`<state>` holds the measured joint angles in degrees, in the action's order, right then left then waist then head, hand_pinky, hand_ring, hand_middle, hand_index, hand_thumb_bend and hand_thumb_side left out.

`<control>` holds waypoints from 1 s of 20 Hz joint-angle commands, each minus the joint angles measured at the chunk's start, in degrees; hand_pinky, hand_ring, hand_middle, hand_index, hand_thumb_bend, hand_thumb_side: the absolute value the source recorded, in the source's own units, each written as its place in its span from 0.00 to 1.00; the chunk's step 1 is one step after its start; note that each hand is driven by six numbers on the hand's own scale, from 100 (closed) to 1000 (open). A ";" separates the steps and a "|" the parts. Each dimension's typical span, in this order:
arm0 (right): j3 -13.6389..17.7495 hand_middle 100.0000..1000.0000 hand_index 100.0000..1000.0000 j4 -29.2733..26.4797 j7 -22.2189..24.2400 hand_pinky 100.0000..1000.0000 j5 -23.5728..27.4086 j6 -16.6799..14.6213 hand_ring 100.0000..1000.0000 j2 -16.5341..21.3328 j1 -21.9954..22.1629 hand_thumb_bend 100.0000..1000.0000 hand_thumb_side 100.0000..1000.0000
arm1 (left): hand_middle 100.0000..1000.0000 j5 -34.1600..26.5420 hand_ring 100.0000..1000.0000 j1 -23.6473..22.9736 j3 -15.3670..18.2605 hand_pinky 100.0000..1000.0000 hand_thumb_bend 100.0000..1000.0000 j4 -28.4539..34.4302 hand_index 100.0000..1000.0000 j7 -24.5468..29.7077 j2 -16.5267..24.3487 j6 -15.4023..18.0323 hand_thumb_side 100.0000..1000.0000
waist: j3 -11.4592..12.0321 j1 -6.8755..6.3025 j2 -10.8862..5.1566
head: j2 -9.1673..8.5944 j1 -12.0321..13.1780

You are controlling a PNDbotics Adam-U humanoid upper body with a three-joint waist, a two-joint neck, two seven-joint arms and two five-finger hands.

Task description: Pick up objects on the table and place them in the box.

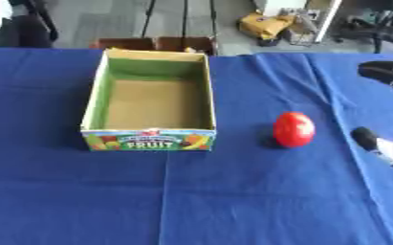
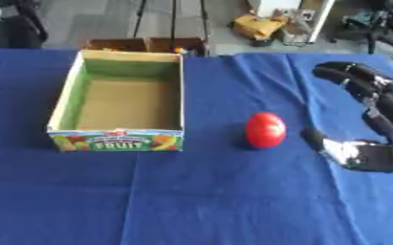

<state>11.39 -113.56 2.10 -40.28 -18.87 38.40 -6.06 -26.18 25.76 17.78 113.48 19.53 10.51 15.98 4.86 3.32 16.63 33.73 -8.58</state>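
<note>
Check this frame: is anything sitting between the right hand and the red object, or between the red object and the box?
Nothing visible blocks either path. Only bare blue tablecloth lies between the right hand and the red object, and between that object and the box. The box's right wall stands between the object and the open interior, so it must go over.

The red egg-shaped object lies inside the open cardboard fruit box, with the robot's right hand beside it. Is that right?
Not quite. The red egg-shaped object stands on the blue tablecloth, right of the open cardboard fruit box, not inside it; the right hand is beside it. The right eye view shows this.
</note>
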 commanded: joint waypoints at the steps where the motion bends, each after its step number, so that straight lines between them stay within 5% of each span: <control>1: -0.43 0.84 0.94 -0.91 2.52 0.69 -0.33 2.45 0.88 2.34 -1.41 0.45 1.00 | 0.69 -0.25 0.65 0.79 -0.36 0.68 0.00 1.12 0.86 0.23 0.99 -0.15 0.85 | 0.06 -0.08 -1.22 | -0.14 -0.37; 12: -4.45 0.84 0.96 7.73 6.74 0.66 -5.85 5.94 0.87 1.84 -7.70 0.50 1.00 | 0.69 -0.52 0.66 0.85 -0.77 0.68 0.00 1.12 0.86 0.30 0.84 -0.61 0.85 | 0.38 0.29 -1.79 | -0.07 -1.22; 20: -7.00 0.83 0.95 16.41 8.22 0.63 -9.79 5.31 0.86 1.55 -11.73 0.52 1.00 | 0.69 -0.57 0.66 0.81 -0.96 0.68 0.00 1.12 0.86 0.45 0.69 -0.95 0.85 | 0.55 0.51 -1.94 | 0.22 -1.72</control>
<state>4.23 -97.98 9.95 -49.18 -13.38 38.57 -17.03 -26.67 25.79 17.00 113.48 19.94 10.51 15.23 5.41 3.98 15.90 33.82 -10.08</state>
